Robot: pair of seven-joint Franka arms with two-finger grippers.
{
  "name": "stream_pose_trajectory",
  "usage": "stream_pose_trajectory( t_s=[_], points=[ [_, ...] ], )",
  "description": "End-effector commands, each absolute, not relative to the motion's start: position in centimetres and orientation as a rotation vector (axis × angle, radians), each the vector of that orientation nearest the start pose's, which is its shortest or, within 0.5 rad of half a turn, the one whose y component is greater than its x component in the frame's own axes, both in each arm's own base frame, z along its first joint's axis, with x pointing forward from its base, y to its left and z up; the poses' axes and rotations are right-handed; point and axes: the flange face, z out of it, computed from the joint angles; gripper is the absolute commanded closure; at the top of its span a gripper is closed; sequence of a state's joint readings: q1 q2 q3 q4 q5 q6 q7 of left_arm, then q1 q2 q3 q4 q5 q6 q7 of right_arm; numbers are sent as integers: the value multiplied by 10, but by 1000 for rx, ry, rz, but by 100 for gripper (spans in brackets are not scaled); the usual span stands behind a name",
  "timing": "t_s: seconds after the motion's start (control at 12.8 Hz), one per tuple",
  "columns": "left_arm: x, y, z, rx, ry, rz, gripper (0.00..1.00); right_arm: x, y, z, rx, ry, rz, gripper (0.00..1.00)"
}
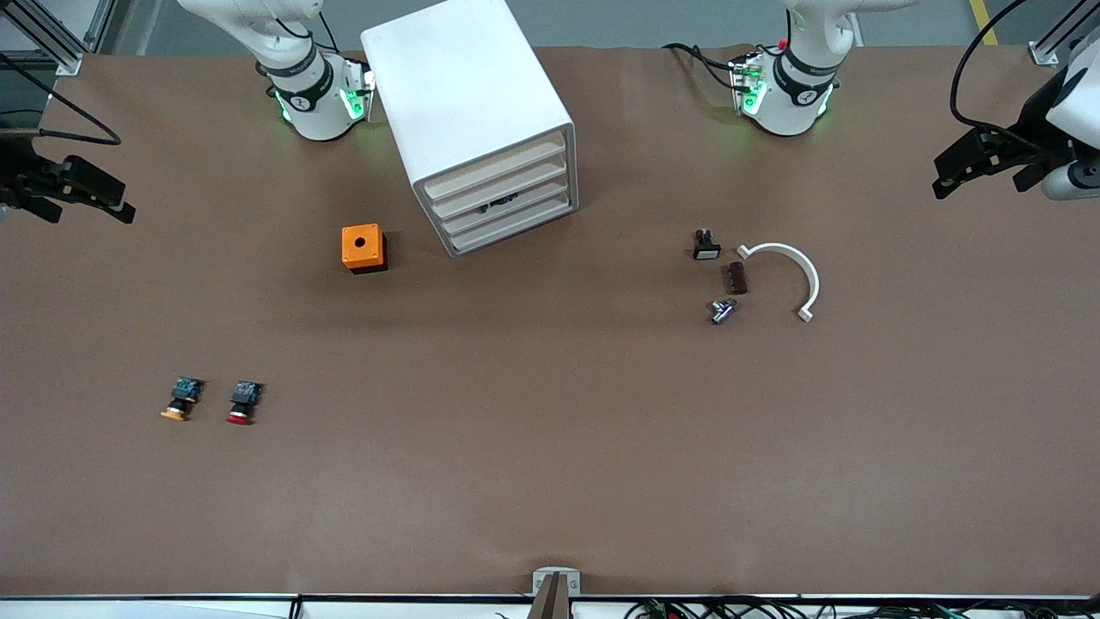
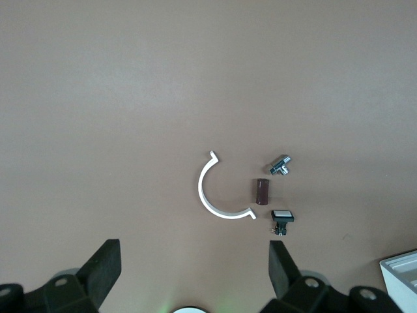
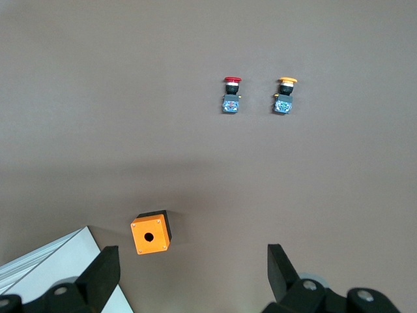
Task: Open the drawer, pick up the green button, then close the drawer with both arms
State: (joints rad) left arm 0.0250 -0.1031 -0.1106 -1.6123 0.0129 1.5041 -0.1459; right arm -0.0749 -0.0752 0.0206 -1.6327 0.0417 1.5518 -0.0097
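Sitting nearest the camera on the bench point(image 1: 550, 481): orange-capped button point(image 1: 180, 401) and red-capped button point(image 1: 243, 402), side by side toward the right arm's end, not the ones wanted. Resting farther from the camera than those: orange box point(image 1: 363, 248) with a hole in its top, just beside the white cabinet point(image 1: 473, 112).

Standing angled, four drawers facing the camera. Lowest drawer point(image 1: 514, 230) appearing fully pushed in; nothing pulled out yet. Green button not showing anywhere on the bench; presumably lying inside the drawer, but not confirming that from these views. Something dark showing through a slot higher up the drawer stack; not identifying it.

Lying toward the left arm's end: white curved clip point(image 1: 791, 273), small black switch point(image 1: 706, 245), brown block point(image 1: 737, 278), metal fitting point(image 1: 722, 310).

Left tool point(image 1: 975, 163) hovering at the bench edge at its own end, jaws spread wide, holding nothing. Right tool point(image 1: 82, 191) hovering at its own end, likewise gaping wide and carrying nothing.

Judging progress: nothing done. Opening, taking, closing all remaining.
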Motion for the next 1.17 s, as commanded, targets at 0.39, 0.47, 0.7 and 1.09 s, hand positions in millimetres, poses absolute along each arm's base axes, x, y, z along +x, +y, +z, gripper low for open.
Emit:
stream_pose_trajectory(
  t_s=[0.39,0.47,0.7,1.09],
  points=[
    [532,-30,655,-3125,-112,20,0,519,-25,639,-3113,64,-11,0],
    [536,-22,649,-3131,-125,40,0,519,-25,639,-3113,64,-11,0],
    [555,-34,610,-3130,-127,148,0,519,-25,639,-3113,64,-11,0],
    [601,-98,535,-3150,-348,170,0,519,-25,639,-3114,64,-11,0]
  ],
)
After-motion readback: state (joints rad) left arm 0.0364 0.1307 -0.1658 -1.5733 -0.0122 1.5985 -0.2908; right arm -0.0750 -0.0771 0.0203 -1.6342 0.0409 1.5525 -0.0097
